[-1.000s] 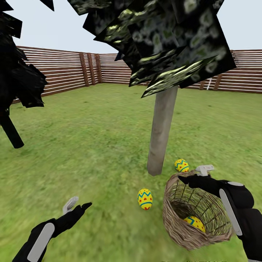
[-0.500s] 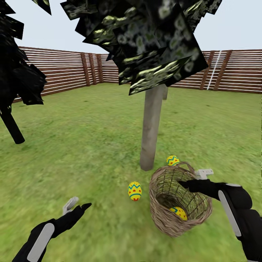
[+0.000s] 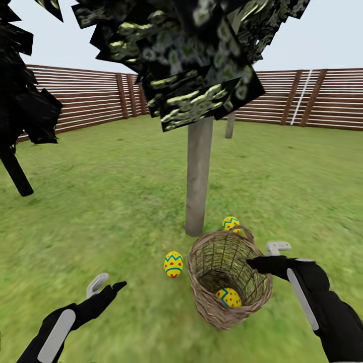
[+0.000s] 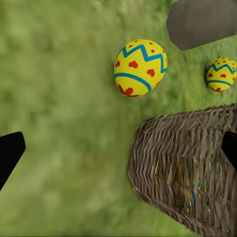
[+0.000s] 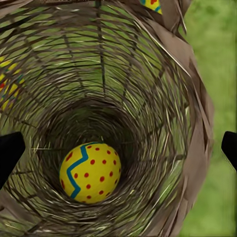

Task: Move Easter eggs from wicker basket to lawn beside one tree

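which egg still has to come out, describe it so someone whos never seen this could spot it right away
Find the tree with the thick pale trunk in the middle of the lawn. Just in front of its foot, the wicker basket is tipped toward the camera, the right hand at its rim. The egg inside the basket is the one: the other two eggs lie on the grass.

Brown slat fence (image 3: 80,103) runs along the far edge of the yard, corner at back left, darker posts at intervals. One white vertical strip (image 3: 301,96) on the right stretch. Dark tree with thin black trunk (image 3: 15,174) at left edge, black foliage above. Second pale trunk (image 3: 230,126) far back near the fence. Pale grey sky (image 3: 322,35) overhead.
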You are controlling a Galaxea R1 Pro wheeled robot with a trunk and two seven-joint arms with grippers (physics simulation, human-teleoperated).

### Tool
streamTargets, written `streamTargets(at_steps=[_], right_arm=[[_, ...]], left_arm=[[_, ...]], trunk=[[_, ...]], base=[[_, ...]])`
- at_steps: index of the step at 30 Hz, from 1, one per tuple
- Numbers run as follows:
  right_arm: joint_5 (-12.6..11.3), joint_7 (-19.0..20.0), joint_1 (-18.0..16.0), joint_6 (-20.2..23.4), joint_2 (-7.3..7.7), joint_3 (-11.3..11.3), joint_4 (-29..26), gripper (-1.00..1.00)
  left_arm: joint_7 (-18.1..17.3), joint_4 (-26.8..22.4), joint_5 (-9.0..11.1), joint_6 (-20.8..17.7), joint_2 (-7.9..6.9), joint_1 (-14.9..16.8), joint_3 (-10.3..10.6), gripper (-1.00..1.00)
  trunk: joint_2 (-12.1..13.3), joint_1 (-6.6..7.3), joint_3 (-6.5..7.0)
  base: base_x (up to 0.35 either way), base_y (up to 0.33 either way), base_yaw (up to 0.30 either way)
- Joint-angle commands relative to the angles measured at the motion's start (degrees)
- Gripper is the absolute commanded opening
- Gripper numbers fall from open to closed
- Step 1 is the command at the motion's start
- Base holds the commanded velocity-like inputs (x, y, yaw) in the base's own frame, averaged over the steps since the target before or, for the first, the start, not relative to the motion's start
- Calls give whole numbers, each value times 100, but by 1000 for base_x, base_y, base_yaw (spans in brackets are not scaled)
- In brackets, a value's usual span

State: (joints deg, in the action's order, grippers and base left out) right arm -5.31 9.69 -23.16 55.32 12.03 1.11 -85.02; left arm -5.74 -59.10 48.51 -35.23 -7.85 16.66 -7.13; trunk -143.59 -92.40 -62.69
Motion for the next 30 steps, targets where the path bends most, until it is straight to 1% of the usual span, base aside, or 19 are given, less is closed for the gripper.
streamTargets(at_steps=[1,5,11,16,21,24,27,30], right_arm=[[-48,-49,0,24,-13,-13,0,100],[-48,-126,3,23,-55,-70,7,100],[-46,-164,4,23,-69,-306,11,100],[-42,-174,4,23,-69,-350,77,100],[-42,-177,3,25,-68,-359,323,100],[-44,-178,3,24,-62,-351,559,100],[-47,-178,0,23,-61,-345,652,100],[-45,-174,2,23,-64,-356,717,100]], left_arm=[[-15,-2,10,-38,1,4,-14,100],[-21,11,32,-45,-4,4,-17,100],[-28,35,43,-52,-11,4,-24,100],[-32,38,44,-53,-20,4,-25,100],[-28,39,39,-54,-16,4,-25,100],[-22,39,37,-54,-8,4,-25,100],[-21,39,38,-54,-3,4,-25,100],[-36,40,48,-57,0,4,-41,100]], trunk=[[-2,1,-5],[-2,1,-5],[-2,1,-5],[-2,1,-5],[-2,1,-5],[-2,1,-5],[-2,1,-5],[-2,1,-5]], base=[[42,-189,232],[20,-89,257],[5,-22,274],[1,-72,255],[10,-262,78],[69,-304,23],[93,-307,10],[53,-167,4]])
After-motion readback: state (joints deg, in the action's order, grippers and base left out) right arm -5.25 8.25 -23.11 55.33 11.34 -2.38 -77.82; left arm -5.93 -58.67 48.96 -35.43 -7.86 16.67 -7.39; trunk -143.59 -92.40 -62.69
